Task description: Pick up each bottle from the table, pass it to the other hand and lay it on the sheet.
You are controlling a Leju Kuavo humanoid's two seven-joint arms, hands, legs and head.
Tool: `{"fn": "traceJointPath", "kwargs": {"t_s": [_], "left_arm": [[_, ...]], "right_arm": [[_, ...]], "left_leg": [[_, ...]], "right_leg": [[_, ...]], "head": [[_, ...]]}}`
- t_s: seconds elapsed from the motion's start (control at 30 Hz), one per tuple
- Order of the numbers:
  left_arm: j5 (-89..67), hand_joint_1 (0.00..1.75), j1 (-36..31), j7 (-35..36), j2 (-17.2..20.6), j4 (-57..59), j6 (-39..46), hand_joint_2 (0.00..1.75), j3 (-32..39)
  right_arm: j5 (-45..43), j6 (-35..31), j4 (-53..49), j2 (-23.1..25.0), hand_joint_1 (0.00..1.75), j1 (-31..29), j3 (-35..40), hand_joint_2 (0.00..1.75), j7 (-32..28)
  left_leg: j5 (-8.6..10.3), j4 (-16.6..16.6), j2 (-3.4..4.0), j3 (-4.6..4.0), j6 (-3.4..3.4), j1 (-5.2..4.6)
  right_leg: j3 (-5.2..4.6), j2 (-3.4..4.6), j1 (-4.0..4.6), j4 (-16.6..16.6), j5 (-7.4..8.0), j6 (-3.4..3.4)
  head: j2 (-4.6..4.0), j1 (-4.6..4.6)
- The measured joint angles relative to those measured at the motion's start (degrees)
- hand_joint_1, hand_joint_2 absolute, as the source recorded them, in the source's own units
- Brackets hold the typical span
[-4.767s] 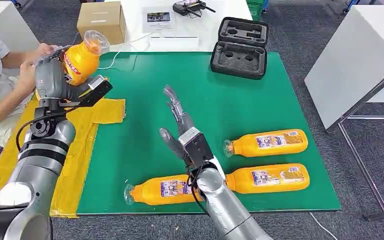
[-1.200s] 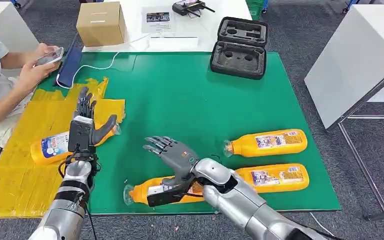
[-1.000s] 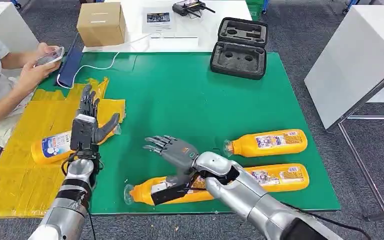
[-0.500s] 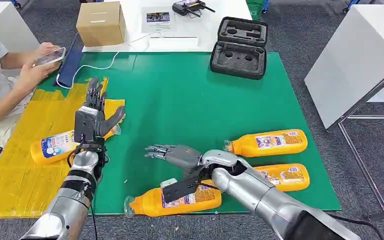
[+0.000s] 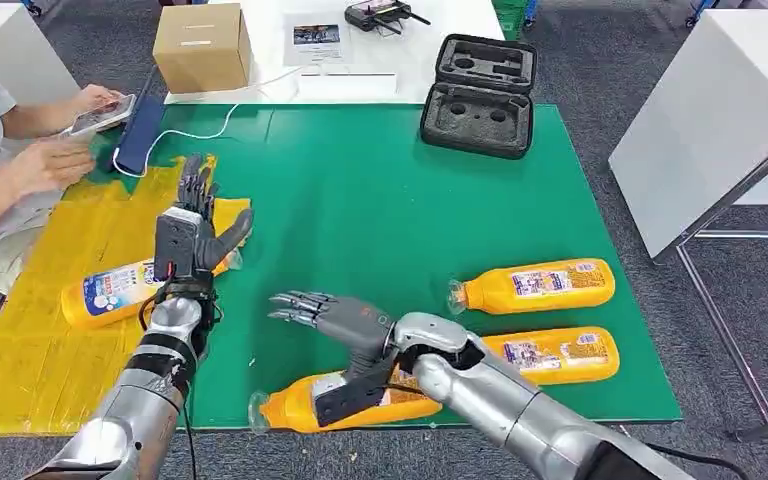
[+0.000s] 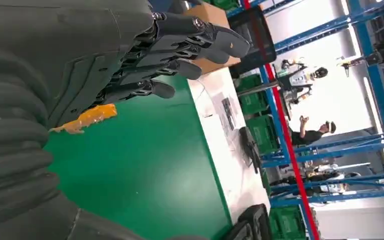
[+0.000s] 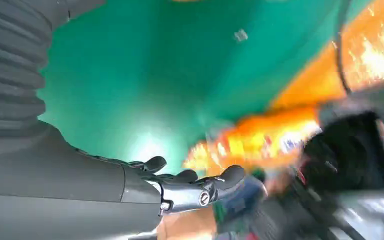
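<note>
Far left: a person's hands (image 5: 55, 140) hold a phone (image 5: 102, 113) beside the yellow sheet (image 5: 30, 340). One bottle (image 5: 110, 291) lies on the sheet, label up, cap end towards the green mat (image 5: 380, 200).

Left hand (image 5: 192, 228): raised above the sheet's right edge, fingers straight and spread, thumb out to the right, holding nothing. In the left wrist view the fingers (image 6: 180, 47) extend over the mat.

Right hand (image 5: 330, 318): palm down above the near middle of the mat, fingers extended to the left and apart, holding nothing. It hovers just above and to the far side of the near bottle (image 5: 335, 400), which lies on the mat, neck to the left. The right wrist view is blurred.

Right: two further bottles lie on the mat, one far (image 5: 535, 285), one near (image 5: 555, 352), necks to the left.

Far edge: a box (image 5: 202, 42) and an open black case (image 5: 480, 95).
</note>
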Motion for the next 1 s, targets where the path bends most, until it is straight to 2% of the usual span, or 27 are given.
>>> {"fn": "traceJointPath", "kwargs": {"t_s": [0.23,1.0], "left_arm": [[-0.1,0.0,-0.8,0.0,0.0,1.2,-0.2,1.75,0.1],[1.6,0.0,-3.9,-0.3,-0.2,5.3,-1.5,1.75,1.0]], "right_arm": [[-4.0,7.8,-4.1,1.0,0.0,1.9,-0.7,1.75,-2.8],[-2.7,12.2,-2.3,0.6,0.0,-2.1,4.3,1.75,-5.0]], "left_leg": [[0.0,0.0,0.0,0.0,0.0,0.01],[0.0,0.0,0.0,-0.01,0.0,0.01]], "right_leg": [[-0.02,0.0,0.01,0.0,-0.01,-0.01],[-0.01,0.0,0.0,0.0,-0.01,-0.01]], "head": [[0.0,0.02],[0.0,0.02]]}}
